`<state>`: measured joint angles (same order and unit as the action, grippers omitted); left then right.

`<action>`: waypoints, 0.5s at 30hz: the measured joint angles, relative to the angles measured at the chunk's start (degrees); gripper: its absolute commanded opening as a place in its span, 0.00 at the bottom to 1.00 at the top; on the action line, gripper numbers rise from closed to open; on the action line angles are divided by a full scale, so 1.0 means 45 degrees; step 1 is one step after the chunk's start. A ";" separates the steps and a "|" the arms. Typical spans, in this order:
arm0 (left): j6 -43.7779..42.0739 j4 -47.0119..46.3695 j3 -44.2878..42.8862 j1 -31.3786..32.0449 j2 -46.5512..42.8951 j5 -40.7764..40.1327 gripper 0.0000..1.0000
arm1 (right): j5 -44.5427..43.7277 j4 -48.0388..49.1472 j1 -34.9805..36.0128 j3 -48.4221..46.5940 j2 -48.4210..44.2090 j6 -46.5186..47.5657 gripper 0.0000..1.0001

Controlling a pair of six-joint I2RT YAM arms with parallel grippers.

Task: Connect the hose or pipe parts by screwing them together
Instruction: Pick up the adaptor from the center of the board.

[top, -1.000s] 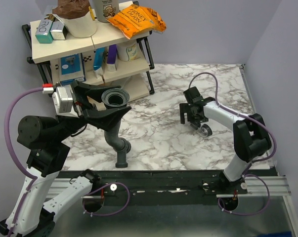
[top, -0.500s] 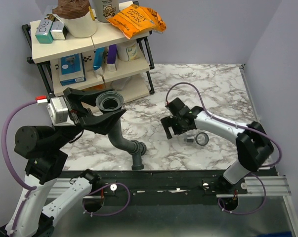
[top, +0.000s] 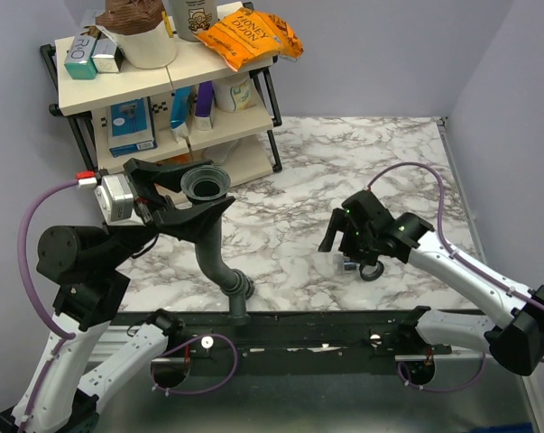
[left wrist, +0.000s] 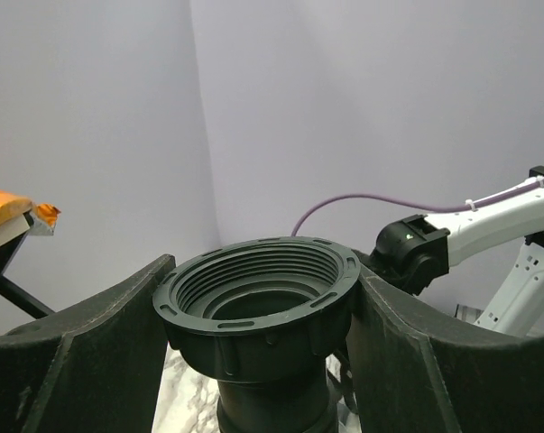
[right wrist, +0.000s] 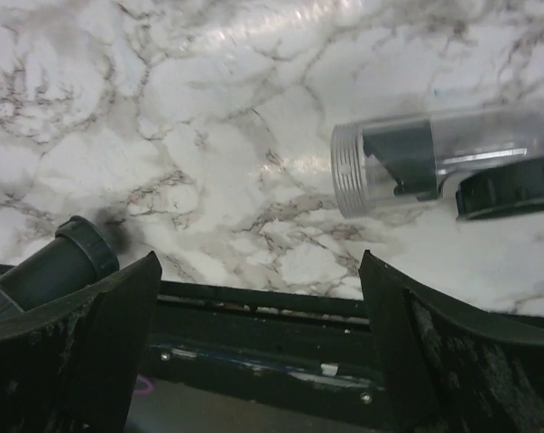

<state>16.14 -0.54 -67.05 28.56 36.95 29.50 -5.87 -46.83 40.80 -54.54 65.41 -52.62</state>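
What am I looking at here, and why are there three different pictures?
These are two robot arms bolted to a marble table. One picture looks down from above; the other two come from a small camera on each wrist, so each shows its own fingers. The left gripper is shut on a dark grey pipe fitting, its wide threaded mouth facing up. The right gripper is open and empty, above a clear threaded tube with a black ring nut lying on the table. A shelf rack with snacks and boxes stands at the back.
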 measured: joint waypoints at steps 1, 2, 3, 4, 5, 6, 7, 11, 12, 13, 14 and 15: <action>0.0000 -0.0063 0.0000 0.0000 0.0034 0.0034 0.00 | 0.0151 -0.0301 0.0000 0.0053 0.0146 -0.0486 1.00; 0.0000 -0.0102 0.0000 0.0000 0.0063 0.0039 0.00 | 0.0301 -0.0636 0.0005 0.0073 0.0355 -0.0937 1.00; 0.0015 -0.0155 0.0000 0.0000 0.0112 0.0083 0.00 | 0.0403 -0.0928 0.0005 0.0078 0.0607 -0.1316 0.99; 0.0034 -0.0199 0.0000 0.0000 0.0146 0.0126 0.00 | 0.0491 -0.1180 0.0005 0.0078 0.0874 -0.1681 1.00; 0.0044 -0.0233 0.0000 0.0000 0.0194 0.0170 0.00 | 0.0525 -0.1423 0.0005 0.0078 0.1132 -0.2035 1.00; 0.0063 -0.0262 0.0000 0.0000 0.0243 0.0214 0.00 | 0.0529 -0.1656 0.0005 0.0102 0.1341 -0.2414 1.00; 0.0083 -0.0277 0.0000 0.0000 0.0277 0.0233 0.00 | 0.0520 -0.1817 0.0005 0.0146 0.1428 -0.2764 1.00; 0.0092 -0.0306 0.0000 0.0000 0.0350 0.0311 0.00 | 0.0413 -0.2322 0.0005 0.0389 0.1214 -0.4245 1.00; 0.0097 -0.0311 0.0000 0.0000 0.0355 0.0321 0.00 | 0.0340 -0.2429 0.0005 0.0427 0.1098 -0.4590 1.00; 0.0092 -0.0330 0.0000 0.0000 0.0364 0.0355 0.00 | 0.0238 -0.2526 0.0005 0.0457 0.0981 -0.4974 1.00; 0.0092 -0.0340 0.0000 0.0000 0.0374 0.0369 0.00 | 0.0146 -0.2594 0.0005 0.0471 0.0879 -0.5338 1.00; 0.0092 -0.0340 0.0000 0.0000 0.0379 0.0398 0.00 | 0.0097 -0.2633 0.0005 0.0486 0.0835 -0.5600 1.00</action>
<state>16.56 -2.07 -67.05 28.56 38.65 31.29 -5.43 -58.67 40.82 -52.36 69.17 -77.82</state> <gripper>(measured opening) 0.748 0.995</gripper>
